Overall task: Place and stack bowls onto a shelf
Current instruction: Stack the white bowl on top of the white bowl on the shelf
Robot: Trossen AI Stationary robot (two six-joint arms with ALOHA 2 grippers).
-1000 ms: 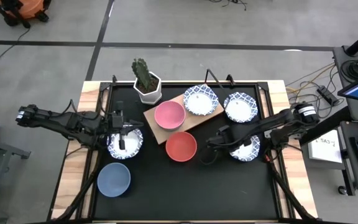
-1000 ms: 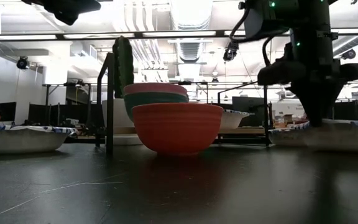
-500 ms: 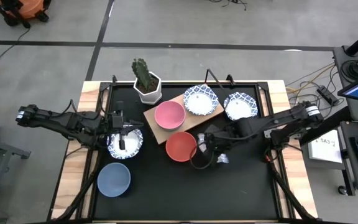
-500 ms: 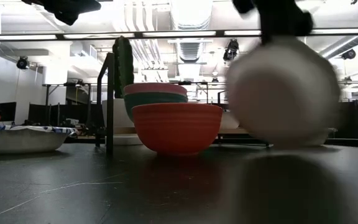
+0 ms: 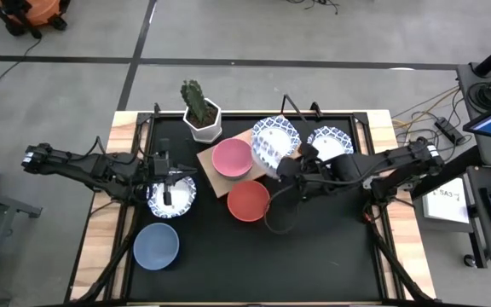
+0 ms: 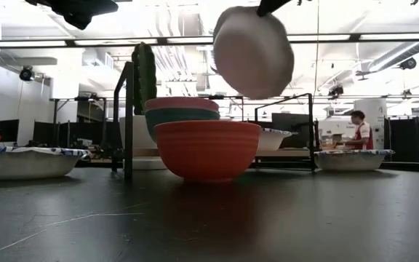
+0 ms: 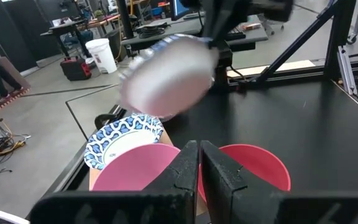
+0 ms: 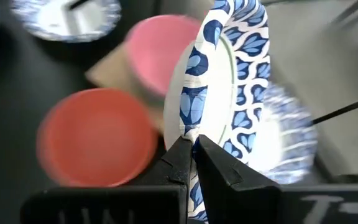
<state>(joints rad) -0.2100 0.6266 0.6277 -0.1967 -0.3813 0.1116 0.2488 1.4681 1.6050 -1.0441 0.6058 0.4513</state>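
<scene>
My right gripper (image 5: 295, 162) is shut on a white bowl with a blue patterned rim (image 5: 268, 147), held up over the shelf (image 5: 220, 177), a light-brown board. A pink bowl (image 5: 232, 158) sits on a green one (image 6: 182, 116) on the shelf. Another patterned bowl (image 8: 284, 140) lies behind the held one. The red bowl (image 5: 248, 200) rests on the table in front of the shelf. My left gripper (image 5: 168, 193), shut, hovers over a patterned bowl (image 5: 181, 198) at the left. A blue bowl (image 5: 156, 245) sits near the front left. My right gripper pinches the patterned bowl's rim (image 8: 191, 132) between its two fingers, one on the inner face and one on the outer. The fingers come from the table's right, slanting down. The bowl is lifted clear and tipped onto its edge, its white underside (image 6: 253, 52) facing the near side.
A white pot with a cactus (image 5: 201, 115) stands at the far edge beside the shelf. One more patterned bowl (image 5: 329, 145) sits on the table right of the shelf. The near half of the black table (image 5: 314, 256) is bare but for the blue bowl at its left.
My right gripper has lifted a patterned bowl off the table's right side. It carried it up and toward the far left, over the shelf, rolling its wrist. The bowl, flat on the table before, is now tipped on edge in the air.
</scene>
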